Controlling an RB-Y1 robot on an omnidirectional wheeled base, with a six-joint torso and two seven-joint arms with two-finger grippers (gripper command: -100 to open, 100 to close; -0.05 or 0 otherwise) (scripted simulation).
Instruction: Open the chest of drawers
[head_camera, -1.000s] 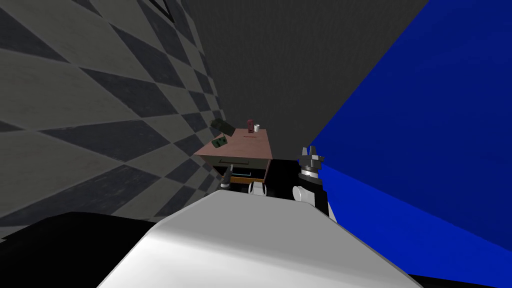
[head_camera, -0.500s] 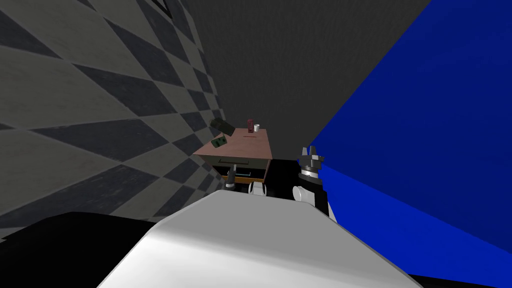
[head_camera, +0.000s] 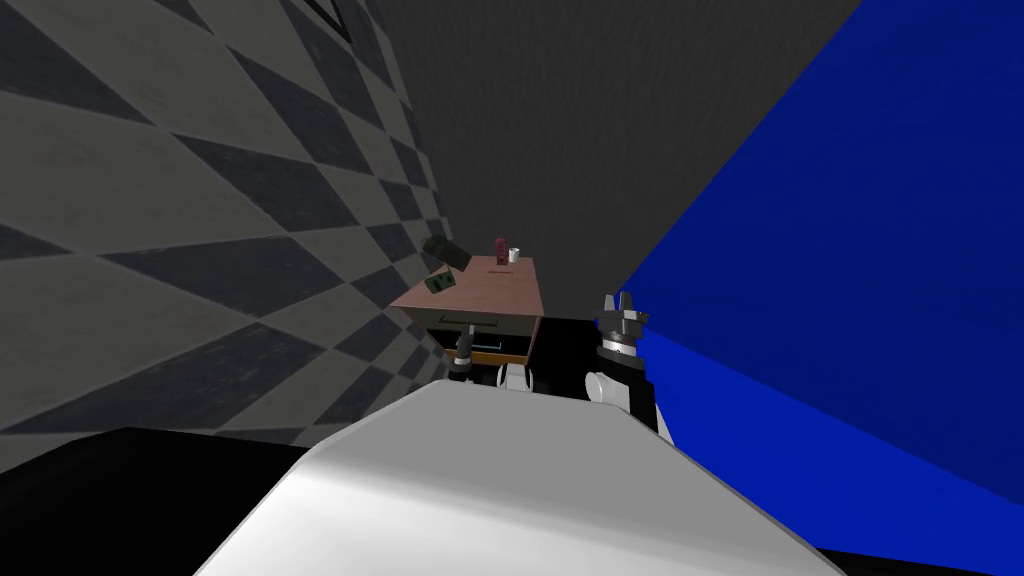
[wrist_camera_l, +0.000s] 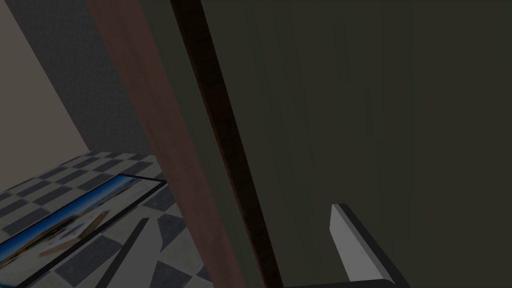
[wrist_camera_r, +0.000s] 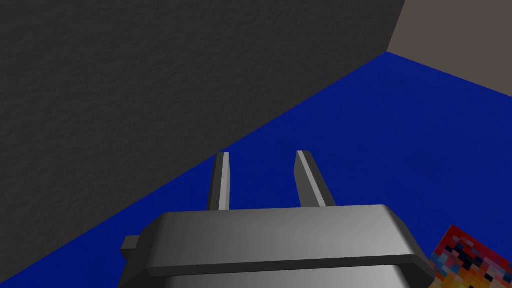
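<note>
Checkered wall: a grey wall of dark and pale diamonds (head_camera: 200, 250) is seen on the left. The chest is set close against it.

Task's thing: the chest of drawers with a reddish-brown top and dark olive front (head_camera: 492, 288) is found ahead of the robot, between the two walls.

Things on top: a dark green box (head_camera: 446, 251) is leaned against the checkered wall. A small red object (head_camera: 501, 249) and a white cup (head_camera: 514, 256) are stood at the far edge, well away from the drawer fronts.

Drawer: an orange-edged band (head_camera: 497, 357) is seen under the olive front. How far it has been drawn out cannot be told.

Left gripper: the left gripper (head_camera: 462, 348) is held right at the chest's front with its thin grey fingers (wrist_camera_l: 352, 242) spread wide. One finger is laid over the olive panel and the other past the reddish-brown edge, so nothing is clamped.

Reason judged: the dark brown bar handle is probably straddled so that it can be pinched and pulled.

Right gripper: the right gripper (head_camera: 620, 298) is held raised beside the blue wall (head_camera: 850, 300), apart from the chest. Its fingers are parted by a narrow gap and nothing is held, presumably to keep it clear.
</note>
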